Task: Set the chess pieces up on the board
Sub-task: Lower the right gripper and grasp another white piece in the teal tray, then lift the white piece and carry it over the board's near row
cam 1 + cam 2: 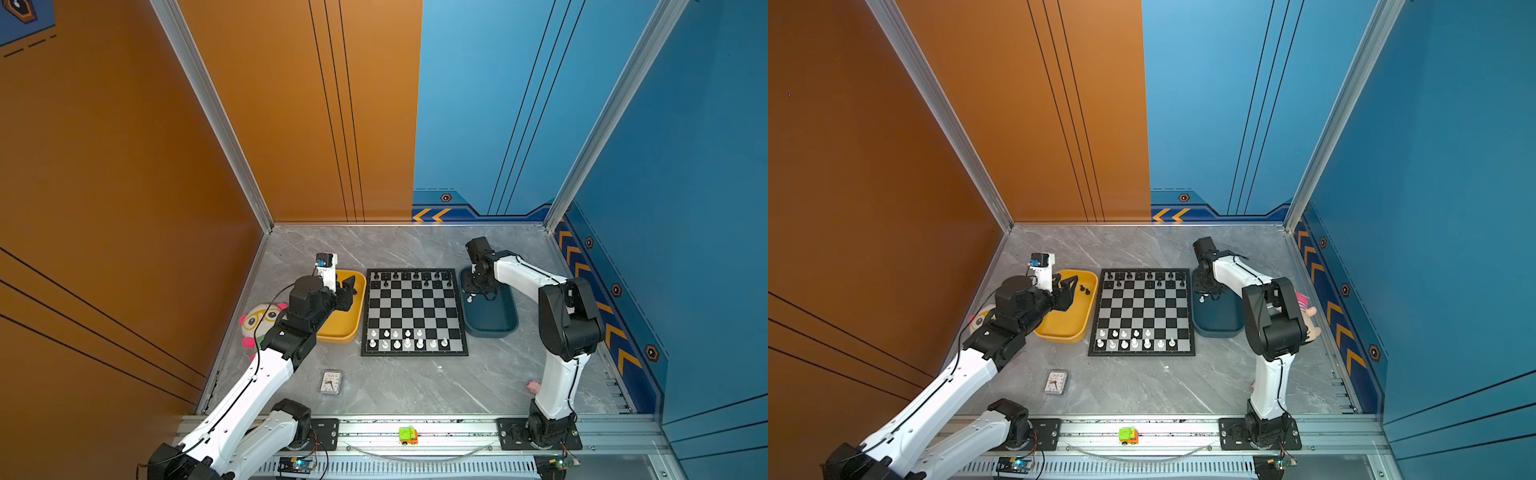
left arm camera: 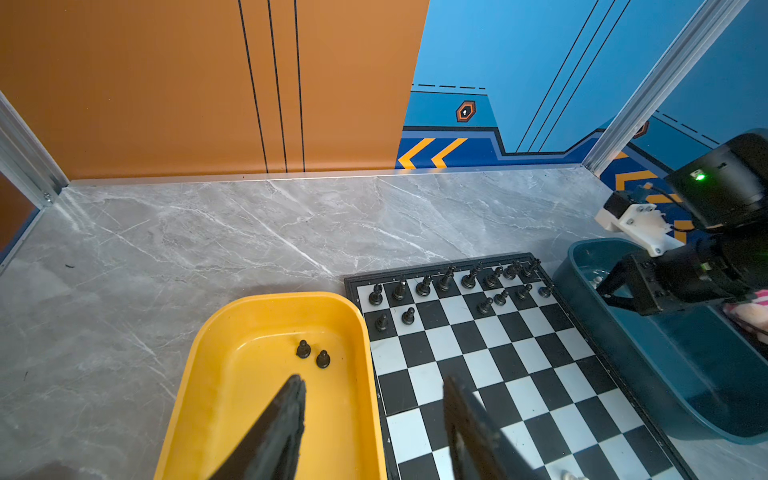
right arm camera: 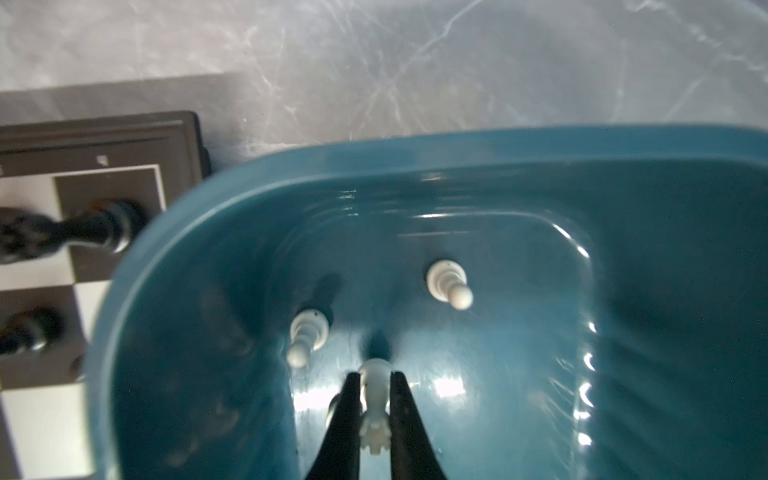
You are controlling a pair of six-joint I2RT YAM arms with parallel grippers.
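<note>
The flat square chessboard (image 1: pixel 414 311) of black and silvery squares lies mid-table, with an oblong yellow plastic tray (image 1: pixel 338 328) just beside its left edge and an oblong dark teal plastic tray (image 1: pixel 494 322) just beside its right. Left of the chessboard, the left gripper (image 2: pixel 374 379) hangs over the yellow tray, jaws apart and empty. By the chessboard's far right corner, the right gripper (image 3: pixel 374 376) is clamped on a white crowned piece (image 3: pixel 375 411) in the teal tray, near two white pawns (image 3: pixel 305 336). Glossy black chessmen (image 1: pixel 409 276) stand on the chessboard's far rows and white chessmen (image 1: pixel 407 338) on its near rows. Two black pawns (image 2: pixel 303 349) stand in the yellow tray.
</note>
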